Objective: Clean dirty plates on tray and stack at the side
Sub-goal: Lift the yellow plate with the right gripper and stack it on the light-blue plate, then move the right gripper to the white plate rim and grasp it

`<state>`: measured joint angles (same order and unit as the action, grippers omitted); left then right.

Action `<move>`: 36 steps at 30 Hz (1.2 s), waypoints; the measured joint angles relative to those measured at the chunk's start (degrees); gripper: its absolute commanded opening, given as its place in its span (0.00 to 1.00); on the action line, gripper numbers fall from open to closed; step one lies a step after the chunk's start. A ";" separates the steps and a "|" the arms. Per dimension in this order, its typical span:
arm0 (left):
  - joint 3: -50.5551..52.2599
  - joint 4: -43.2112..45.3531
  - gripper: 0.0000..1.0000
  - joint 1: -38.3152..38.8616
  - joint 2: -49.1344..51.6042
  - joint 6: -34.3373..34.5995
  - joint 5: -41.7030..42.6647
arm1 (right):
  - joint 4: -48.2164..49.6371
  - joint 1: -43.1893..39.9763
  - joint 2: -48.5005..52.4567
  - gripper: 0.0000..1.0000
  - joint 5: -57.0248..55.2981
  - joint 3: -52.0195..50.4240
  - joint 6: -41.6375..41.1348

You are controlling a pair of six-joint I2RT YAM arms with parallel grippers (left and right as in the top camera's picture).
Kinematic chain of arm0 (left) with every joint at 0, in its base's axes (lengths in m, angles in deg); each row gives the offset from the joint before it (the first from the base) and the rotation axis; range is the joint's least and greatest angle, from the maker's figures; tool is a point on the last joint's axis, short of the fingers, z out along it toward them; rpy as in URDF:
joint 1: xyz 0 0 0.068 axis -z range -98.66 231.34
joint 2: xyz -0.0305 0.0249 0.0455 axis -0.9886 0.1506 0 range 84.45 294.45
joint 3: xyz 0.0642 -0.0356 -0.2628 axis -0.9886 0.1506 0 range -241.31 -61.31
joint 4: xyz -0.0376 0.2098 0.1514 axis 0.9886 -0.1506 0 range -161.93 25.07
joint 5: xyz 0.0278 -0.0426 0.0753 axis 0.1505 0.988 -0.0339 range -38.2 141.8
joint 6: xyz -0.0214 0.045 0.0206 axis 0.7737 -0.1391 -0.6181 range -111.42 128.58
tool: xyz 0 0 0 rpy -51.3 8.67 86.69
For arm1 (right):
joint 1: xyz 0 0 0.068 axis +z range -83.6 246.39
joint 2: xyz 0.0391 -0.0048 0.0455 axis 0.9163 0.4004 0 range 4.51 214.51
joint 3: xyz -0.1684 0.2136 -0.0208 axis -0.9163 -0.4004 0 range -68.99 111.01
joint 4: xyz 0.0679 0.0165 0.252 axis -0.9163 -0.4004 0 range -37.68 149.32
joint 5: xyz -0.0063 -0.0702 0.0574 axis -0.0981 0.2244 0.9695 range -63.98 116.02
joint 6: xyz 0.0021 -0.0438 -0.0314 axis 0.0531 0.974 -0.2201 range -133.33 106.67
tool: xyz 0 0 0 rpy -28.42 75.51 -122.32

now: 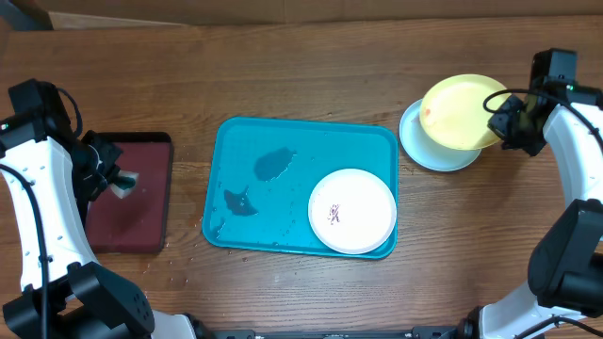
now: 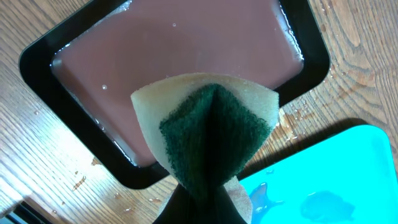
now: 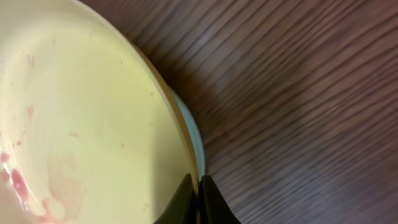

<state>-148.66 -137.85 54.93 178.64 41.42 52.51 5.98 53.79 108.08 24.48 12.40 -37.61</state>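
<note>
1. Wooden table (image 1: 330, 75): everything sits on it. Water drops lie on the wood near both trays.
2. Blue tray (image 1: 283, 137), centre of the table: holds one white plate (image 1: 352, 211) in its right front corner. The rest is bare apart from two wet patches (image 1: 273, 165) on the left half.
3. Dark red tray (image 2: 186, 50) with a black rim, left of the blue tray and just apart from it: floor looks wet, nothing solid lies in it.
4. Yellow plate (image 1: 457, 113), off the tray on the right side of the table: tilted over the pale blue plate (image 1: 424, 151), pink smears (image 3: 18, 183) on its face. Can't tell if the two touch.
5. Right gripper (image 3: 198, 183): jaws pinching the yellow plate's rim.
6. Sponge (image 2: 211, 137): folded, green scouring face showing, above the dark red tray.
7. Left gripper (image 1: 118, 181): jaws clamped on the sponge.
8. White plate has one small reddish smear (image 1: 334, 213) left of centre.
</note>
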 measured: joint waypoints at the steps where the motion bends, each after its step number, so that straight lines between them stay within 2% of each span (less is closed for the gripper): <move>1: 0.00 0.00 0.04 0.00 0.00 -0.02 -0.02 | 0.98 0.31 0.00 0.04 0.98 -1.09 0.33; 2: 0.00 0.00 0.04 0.00 0.00 -0.02 0.02 | 1.31 0.48 0.00 0.04 1.44 -1.75 0.57; 6: 0.00 0.11 0.04 0.00 0.00 -0.02 0.13 | 2.03 1.33 0.00 0.17 3.08 -3.61 1.07; 9: 0.00 0.11 0.04 0.00 0.00 -0.02 0.17 | 2.32 1.38 0.00 0.59 3.26 -3.87 1.20; 10: 0.00 0.13 0.04 0.00 0.00 -0.02 0.17 | 2.29 1.38 0.00 0.63 3.30 -3.89 1.14; 15: 0.00 0.11 0.04 0.00 0.00 -0.02 0.17 | 1.99 1.40 -0.02 0.63 7.54 -3.89 2.58; 19: 0.00 0.15 0.04 0.00 0.00 -0.02 0.17 | 1.79 2.73 0.00 0.63 18.18 -3.89 8.28; 24: 0.00 0.13 0.04 0.00 0.00 -0.02 0.17 | 0.44 11.89 -0.02 0.63 25.33 -3.89 16.48; 25: 0.00 0.13 0.04 0.00 0.00 -0.02 0.17 | 0.17 14.97 -0.02 0.68 24.72 -3.89 17.66; 30: 0.00 0.11 0.04 0.00 0.00 -0.04 0.20 | -0.92 28.46 0.00 0.68 13.09 -3.89 15.39; 36: 0.00 0.11 0.04 0.00 0.00 -0.22 0.22 | -1.27 37.07 0.00 0.66 3.63 -3.89 13.75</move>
<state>-148.66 -137.74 54.93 178.64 41.20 52.73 4.71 90.86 108.08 28.11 8.51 -23.86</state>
